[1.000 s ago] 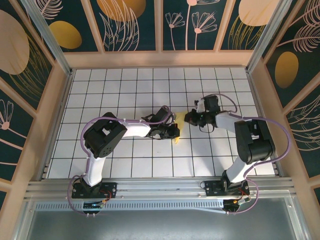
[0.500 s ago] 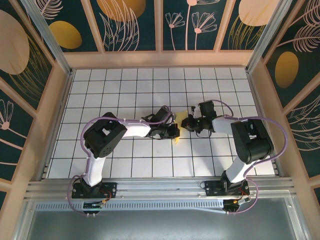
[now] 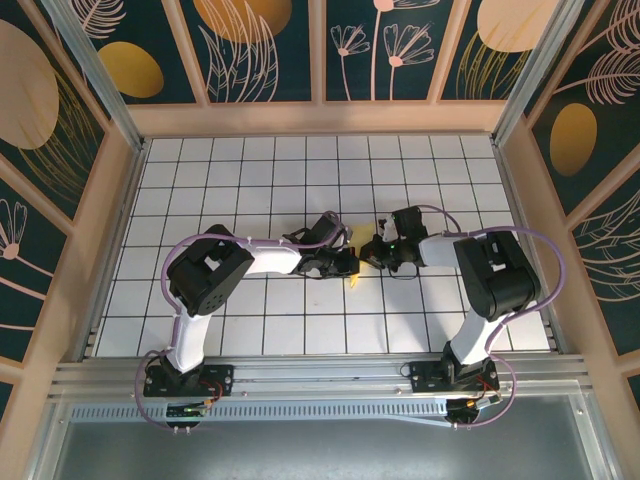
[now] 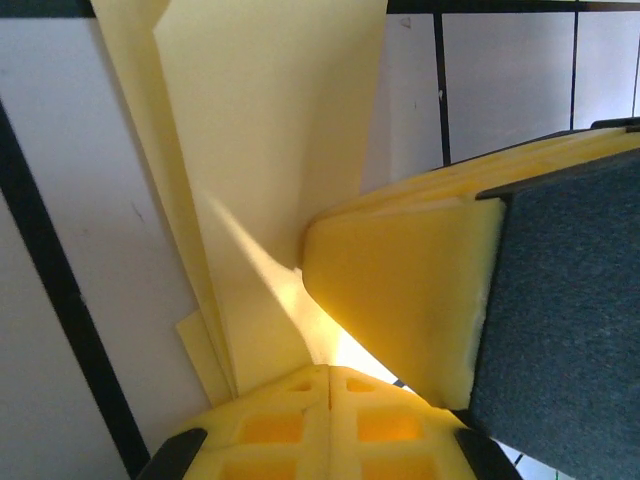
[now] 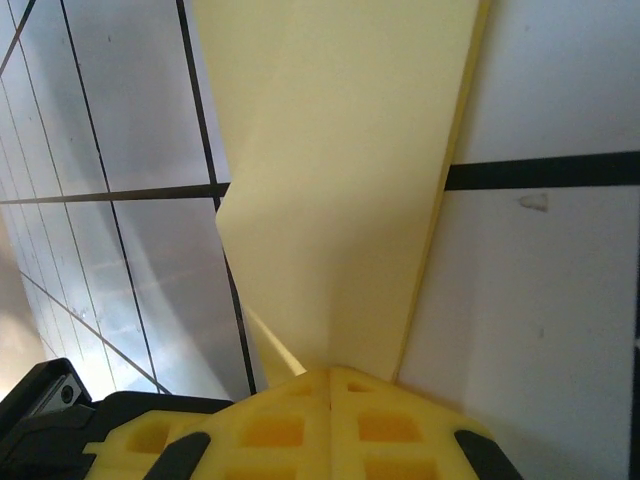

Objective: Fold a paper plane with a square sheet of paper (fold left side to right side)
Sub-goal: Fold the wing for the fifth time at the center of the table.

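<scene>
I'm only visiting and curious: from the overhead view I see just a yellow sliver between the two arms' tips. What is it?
Observer: The left wrist view shows a folded paper, pale yellow, with layered flaps along one edge.
Visitor: Is anything holding it?
Observer: The right arm's fingers are shut, and the paper lies under their tips.
Visitor: And the other arm?
Observer: The left arm's fingers are shut as well, with the paper's narrow end running beneath their tips.
</scene>
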You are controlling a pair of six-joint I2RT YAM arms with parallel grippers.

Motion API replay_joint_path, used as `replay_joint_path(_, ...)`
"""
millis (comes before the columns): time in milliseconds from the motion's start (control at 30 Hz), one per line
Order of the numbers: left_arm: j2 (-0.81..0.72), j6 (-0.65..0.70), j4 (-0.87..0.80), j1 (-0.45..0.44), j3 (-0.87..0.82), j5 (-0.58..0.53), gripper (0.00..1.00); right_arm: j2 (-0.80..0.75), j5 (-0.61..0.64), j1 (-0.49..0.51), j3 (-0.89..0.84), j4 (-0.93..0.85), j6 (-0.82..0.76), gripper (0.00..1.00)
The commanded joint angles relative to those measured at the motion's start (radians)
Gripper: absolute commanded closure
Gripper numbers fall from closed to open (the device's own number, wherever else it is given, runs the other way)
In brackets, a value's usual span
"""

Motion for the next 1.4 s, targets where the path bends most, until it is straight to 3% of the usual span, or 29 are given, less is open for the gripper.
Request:
replay_joint_path(0,0.014,0.014,-0.126,-0.009,-0.008,-0.008,0.99,0.042,0.045,0.018,-0.015,-0.041,-0.034,1.0)
replay_joint_path(267,-0.114,-0.004,-0.091,-0.006,0.03,0.017,0.95,0.064,0.081,0.015,-0.034,-0.056,-0.064,1.0)
replay_joint_path(467,-0.161,-0.069,-0.014,-0.005,-0.04,0.086,0.96,0.059,0.084,0.016,-0.031,-0.058,-0.072,1.0)
replay_joint_path(1367,-0.055,-0.074,0.039,-0.015,-0.086,0.152,0.98,0.077,0.092,0.018,-0.027,-0.069,-0.08,1.0)
